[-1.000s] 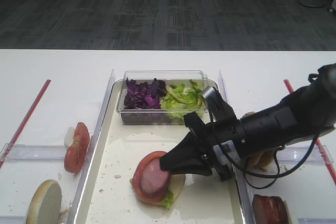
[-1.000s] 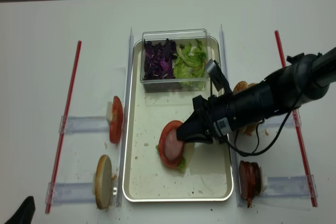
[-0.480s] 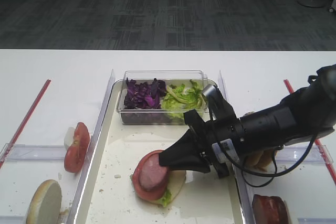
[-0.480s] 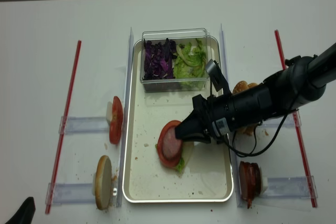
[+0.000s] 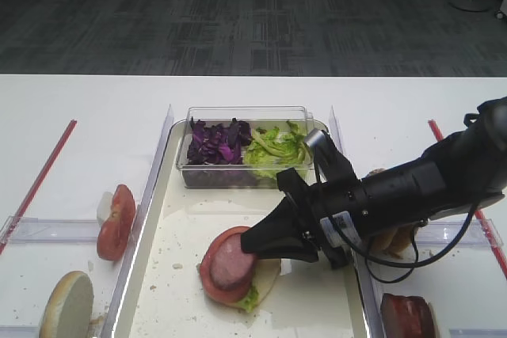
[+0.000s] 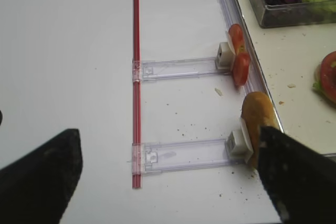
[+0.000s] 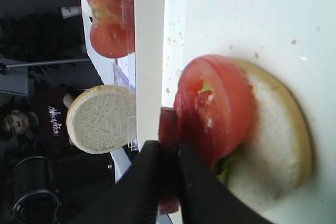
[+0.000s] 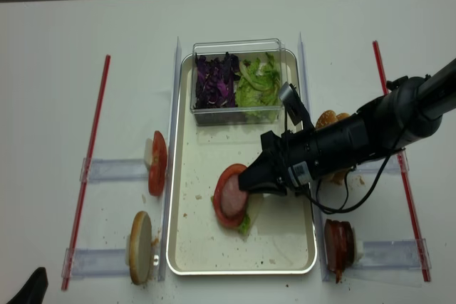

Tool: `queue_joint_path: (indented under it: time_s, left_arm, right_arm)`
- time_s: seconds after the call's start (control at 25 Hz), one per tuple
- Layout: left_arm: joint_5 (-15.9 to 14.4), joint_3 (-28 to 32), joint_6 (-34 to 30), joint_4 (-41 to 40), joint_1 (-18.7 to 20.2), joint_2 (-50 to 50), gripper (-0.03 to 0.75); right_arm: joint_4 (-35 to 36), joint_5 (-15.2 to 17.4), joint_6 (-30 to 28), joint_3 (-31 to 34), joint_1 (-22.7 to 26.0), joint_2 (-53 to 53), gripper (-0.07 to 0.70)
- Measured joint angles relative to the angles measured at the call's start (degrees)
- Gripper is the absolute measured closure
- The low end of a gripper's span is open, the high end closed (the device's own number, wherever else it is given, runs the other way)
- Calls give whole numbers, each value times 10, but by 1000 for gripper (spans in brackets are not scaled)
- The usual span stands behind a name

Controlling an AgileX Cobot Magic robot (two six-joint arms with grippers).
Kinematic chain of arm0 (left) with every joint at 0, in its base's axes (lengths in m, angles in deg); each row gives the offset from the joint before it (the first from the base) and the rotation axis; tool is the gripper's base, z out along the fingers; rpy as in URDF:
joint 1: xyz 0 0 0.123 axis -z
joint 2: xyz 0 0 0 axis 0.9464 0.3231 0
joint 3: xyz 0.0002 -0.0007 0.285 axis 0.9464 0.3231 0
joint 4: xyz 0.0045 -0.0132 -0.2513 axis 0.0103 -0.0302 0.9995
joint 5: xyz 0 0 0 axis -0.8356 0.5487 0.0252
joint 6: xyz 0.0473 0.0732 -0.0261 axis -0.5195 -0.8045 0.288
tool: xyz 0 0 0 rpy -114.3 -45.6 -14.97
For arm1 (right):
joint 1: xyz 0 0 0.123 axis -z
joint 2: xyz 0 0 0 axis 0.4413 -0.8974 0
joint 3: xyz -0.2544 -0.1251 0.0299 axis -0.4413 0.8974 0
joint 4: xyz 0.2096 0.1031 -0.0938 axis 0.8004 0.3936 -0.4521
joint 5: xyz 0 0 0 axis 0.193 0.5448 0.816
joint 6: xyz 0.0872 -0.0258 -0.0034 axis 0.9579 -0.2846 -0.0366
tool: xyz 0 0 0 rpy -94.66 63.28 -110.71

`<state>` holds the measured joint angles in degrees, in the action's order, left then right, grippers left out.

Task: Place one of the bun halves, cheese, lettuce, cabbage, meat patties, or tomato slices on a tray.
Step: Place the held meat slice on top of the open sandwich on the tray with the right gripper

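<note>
So the right gripper (image 5: pixel 252 243) is down low over the tray (image 5: pixel 170 294), pinched tight on a meat patty (image 5: pixel 228 263) by its edge. The wrist view shows it best: the two black fingers (image 7: pixel 143 182) clamp the dark rim of the patty while the rest of it lies against a tomato slice (image 7: pixel 215 106). That tomato sits on a bun half (image 7: pixel 273 140) lying cut face up on the tray, with a bit of lettuce (image 5: pixel 250 298) poking out underneath.

At the far end of the tray there's a clear tub (image 8: pixel 239 82) with purple cabbage (image 8: pixel 214 80) on one side and more green leaf (image 8: pixel 259 82) on the other.

Off to the left on the desk (image 8: pixel 71 69), a couple of tomato slices (image 8: pixel 157 163) stand on edge in a clear holder, and another bun half (image 8: pixel 140 247) stands in the holder nearer the camera. On the right side there's a stack of patties (image 8: pixel 337 241) in a holder too.

Left gripper (image 6: pixel 173 174) hangs above the desk, well away from the tray, black fingers spread wide with nothing between them.
</note>
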<state>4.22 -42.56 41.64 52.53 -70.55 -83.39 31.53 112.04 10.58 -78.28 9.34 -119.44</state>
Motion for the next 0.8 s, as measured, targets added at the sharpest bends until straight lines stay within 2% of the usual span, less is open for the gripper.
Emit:
queue_joint_path:
  time_s: [0.4,0.8]
  left_arm:
    - [0,0,0,0,0,0,97]
    - [0,0,0,0,0,0,97]
  right_arm:
    - [9,-9,-8,0,0,0,458]
    - [19,-19,-14,-1,1,0,448]
